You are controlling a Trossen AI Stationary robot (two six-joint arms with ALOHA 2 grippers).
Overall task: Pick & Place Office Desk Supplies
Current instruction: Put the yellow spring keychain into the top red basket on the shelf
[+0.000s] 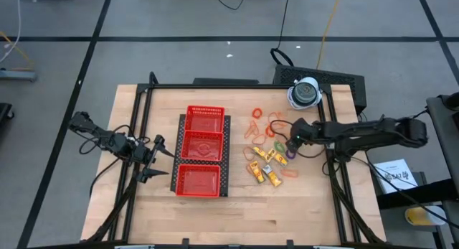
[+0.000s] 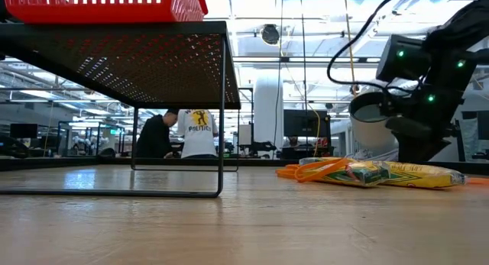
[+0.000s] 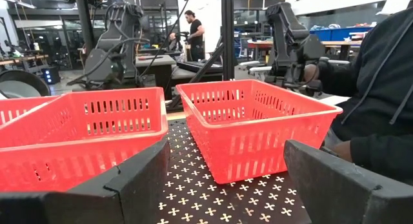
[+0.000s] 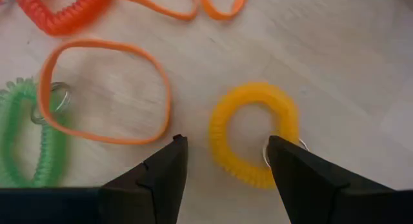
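The office desk supplies (image 1: pixel 267 145) lie scattered on the wooden table, right of the red mesh tray (image 1: pixel 188 134): orange rubber bands (image 4: pixel 103 91), coiled rings and yellow packets (image 2: pixel 412 173). My right gripper (image 4: pixel 226 143) is open and slants down over them. A yellow coiled ring (image 4: pixel 255 130) lies flat on the wood below the gap between its fingers. A green coil (image 4: pixel 26 130) and a red-orange coil (image 4: pixel 61 11) lie beside the ring. My left gripper (image 1: pixel 163 161) waits open and level at the tray's left side, facing the red baskets (image 3: pixel 258 127).
A white-grey dome-like object (image 1: pixel 305 92) stands at the table's far right corner. The tray sits on a black perforated stand (image 2: pixel 114 63) raised on thin legs. A person's dark sleeve (image 3: pixel 381 88) shows beyond the tray. Bare wood lies along the near edge (image 1: pixel 287 213).
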